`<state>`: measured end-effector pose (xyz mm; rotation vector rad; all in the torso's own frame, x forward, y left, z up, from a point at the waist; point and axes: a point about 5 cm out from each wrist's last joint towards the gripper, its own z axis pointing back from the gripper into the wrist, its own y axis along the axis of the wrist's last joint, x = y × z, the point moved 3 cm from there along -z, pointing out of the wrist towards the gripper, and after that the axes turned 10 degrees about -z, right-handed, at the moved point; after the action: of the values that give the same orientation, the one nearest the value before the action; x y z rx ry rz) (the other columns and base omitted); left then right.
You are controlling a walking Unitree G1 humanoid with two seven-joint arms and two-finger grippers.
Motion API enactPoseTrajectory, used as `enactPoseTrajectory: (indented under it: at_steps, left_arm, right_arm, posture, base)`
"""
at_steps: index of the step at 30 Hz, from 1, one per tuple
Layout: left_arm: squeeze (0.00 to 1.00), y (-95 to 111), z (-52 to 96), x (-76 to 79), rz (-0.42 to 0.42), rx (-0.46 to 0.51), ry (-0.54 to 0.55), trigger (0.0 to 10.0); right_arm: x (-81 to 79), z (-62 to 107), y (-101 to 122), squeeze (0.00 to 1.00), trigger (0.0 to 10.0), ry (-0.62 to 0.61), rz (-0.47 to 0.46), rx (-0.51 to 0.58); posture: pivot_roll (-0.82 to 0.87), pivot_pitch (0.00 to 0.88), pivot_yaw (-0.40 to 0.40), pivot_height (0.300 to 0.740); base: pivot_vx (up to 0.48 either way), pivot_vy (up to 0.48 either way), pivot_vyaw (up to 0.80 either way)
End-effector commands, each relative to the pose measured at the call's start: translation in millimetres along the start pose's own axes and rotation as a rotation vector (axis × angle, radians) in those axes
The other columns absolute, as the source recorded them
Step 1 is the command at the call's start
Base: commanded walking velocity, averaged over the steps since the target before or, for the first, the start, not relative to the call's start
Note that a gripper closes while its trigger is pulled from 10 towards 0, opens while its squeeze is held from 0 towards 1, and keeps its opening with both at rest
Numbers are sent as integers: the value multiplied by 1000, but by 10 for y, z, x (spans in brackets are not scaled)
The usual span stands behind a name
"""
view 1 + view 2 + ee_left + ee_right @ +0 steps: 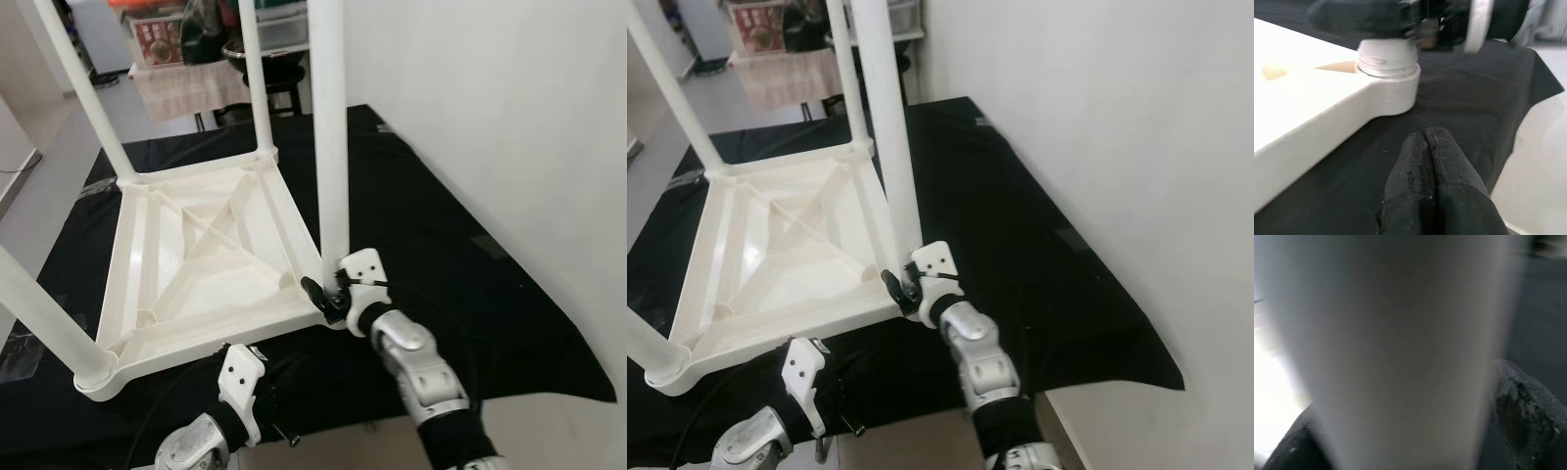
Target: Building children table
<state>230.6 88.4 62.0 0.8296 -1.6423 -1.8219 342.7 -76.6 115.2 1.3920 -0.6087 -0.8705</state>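
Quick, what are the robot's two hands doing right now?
Left gripper: shut, holding nothing, just above the black cloth.
Right gripper: open around the white plastic table leg, low down by the upside-down white tabletop.

Silver jointed arms point(416, 362), white wrist plates point(240, 377) with small screws, black fingers point(1432, 191), black cables.

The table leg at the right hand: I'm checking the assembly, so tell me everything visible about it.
The table leg is a smooth white tube, plastic by its look, standing nearly upright at the near right corner of the upturned white tabletop. Its foot sits in the corner socket, and its top runs out of frame. The right hand is open around it just above the socket, black fingers on either side. Three other legs are already fitted.
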Motion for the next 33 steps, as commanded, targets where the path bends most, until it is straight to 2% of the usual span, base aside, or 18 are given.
enactPoseTrajectory:
  at_steps: [1, 3, 7, 10, 14, 15, 18, 19, 21, 25, 29, 31, 32, 33]
  left_arm:
    - [0, -40, 24, -27, -12, -19, 17, 10000]
    - [0, -29, 40, -39, -41, -23, 40, 10000]
    - [0, -5, 78, -60, -72, -22, 80, 10000]
    - [0, 37, 137, -85, -101, -13, 128, 10000]
    - [0, 46, 143, -83, -107, -11, 129, 10000]
    - [0, 63, 145, -75, -128, -6, 128, 10000]
    - [0, 78, 144, -68, -147, -1, 127, 10000]
    - [0, 104, 146, -78, -195, 6, 145, 10000]
    - [0, 142, 155, -72, -194, 31, 167, 10000]
    - [0, 163, 160, -21, -198, 53, 142, 10000]
    - [0, 152, 170, -9, -182, 56, 144, 10000]
    - [0, 144, 174, -13, -162, 57, 147, 10000]
    - [0, 132, 174, -20, -140, 57, 148, 10000]
    - [0, 132, 174, -20, -140, 57, 148, 10000]
  right_arm:
    - [-56, -8, 123, 0, 10000, 107, 21, 36]
    - [72, 48, 100, 0, 10000, 160, 49, 3]
    - [192, 104, 119, 0, 10000, 221, 57, -19]
    - [442, 168, 211, 0, 10000, 257, 76, -49]
    - [505, 178, 241, 0, 10000, 250, 81, -51]
    - [589, 195, 293, 0, 7373, 239, 81, -50]
    - [648, 211, 333, 0, 7373, 232, 79, -49]
    - [704, 240, 368, 0, 0, 235, 75, -46]
    - [765, 302, 400, 0, 0, 239, 72, -40]
    - [775, 390, 296, 0, 0, 242, 67, -52]
    - [745, 449, 186, 0, 0, 237, 56, -59]
    - [720, 462, 106, 0, 0, 197, 26, -55]
    - [627, 477, -53, 0, 0, 137, 4, -75]
    - [627, 477, -53, 0, 0, 137, 4, -75]
  posture:
    - [11, 0, 25, 740]
    - [19, 0, 24, 740]
    - [26, 0, 27, 740]
    - [38, 0, 26, 740]
    - [38, 0, 26, 740]
    - [42, 0, 23, 740]
    - [42, 0, 24, 740]
    - [42, 0, 24, 740]
    - [38, 0, 27, 740]
    - [36, 0, 25, 740]
    - [27, 0, 23, 740]
    - [17, 0, 15, 740]
    - [11, 0, 11, 740]
    - [11, 0, 11, 740]
  base:
    - [0, 0, 0]
    - [0, 0, 0]
    - [0, 0, 0]
    - [0, 0, 0]
    - [0, 0, 0]
    - [0, 0, 0]
    - [0, 0, 0]
    - [0, 0, 0]
    - [0, 0, 0]
    - [0, 0, 0]
    - [0, 0, 0]
    - [0, 0, 0]
    - [0, 0, 0]
    - [0, 0, 0]
